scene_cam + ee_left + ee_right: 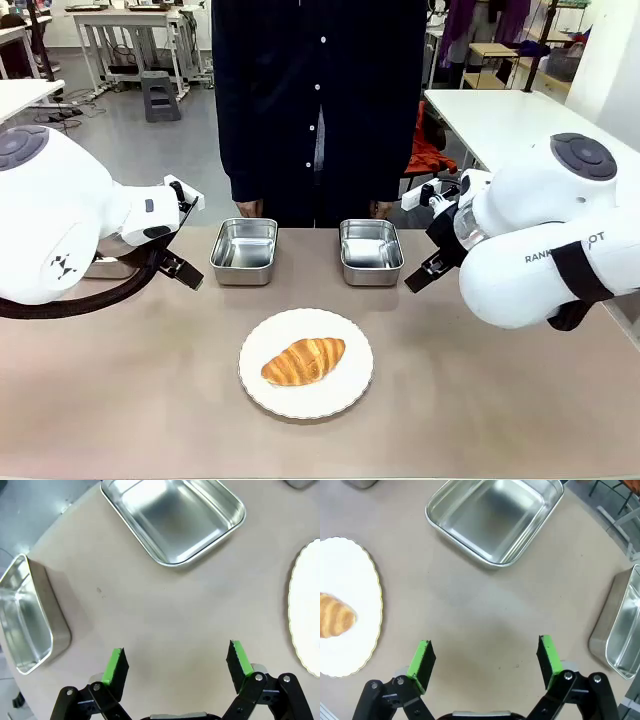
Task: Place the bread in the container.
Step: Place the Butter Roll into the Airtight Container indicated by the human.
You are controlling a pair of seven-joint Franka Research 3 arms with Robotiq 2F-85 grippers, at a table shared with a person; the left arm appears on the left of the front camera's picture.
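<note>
The bread, a golden-brown croissant [303, 361], lies on a round white plate [350, 340] at the table's near middle. Its end [335, 616] also appears at the left edge of the right wrist view. Two empty steel pans sit side by side beyond the plate, one on the left [244, 250] and one on the right [371, 250]. My left gripper [177, 655] hangs open over bare table, short of the left pan [172, 517]. The right gripper [485, 650] is open too, above bare table short of the right pan [495, 515]. Nothing is held.
A third pan [25, 615] stands at the table's left edge, partly behind my left arm [60, 215]. A fourth pan [622, 630] sits at the right edge. A person in a dark buttoned top [320, 100] stands at the far side.
</note>
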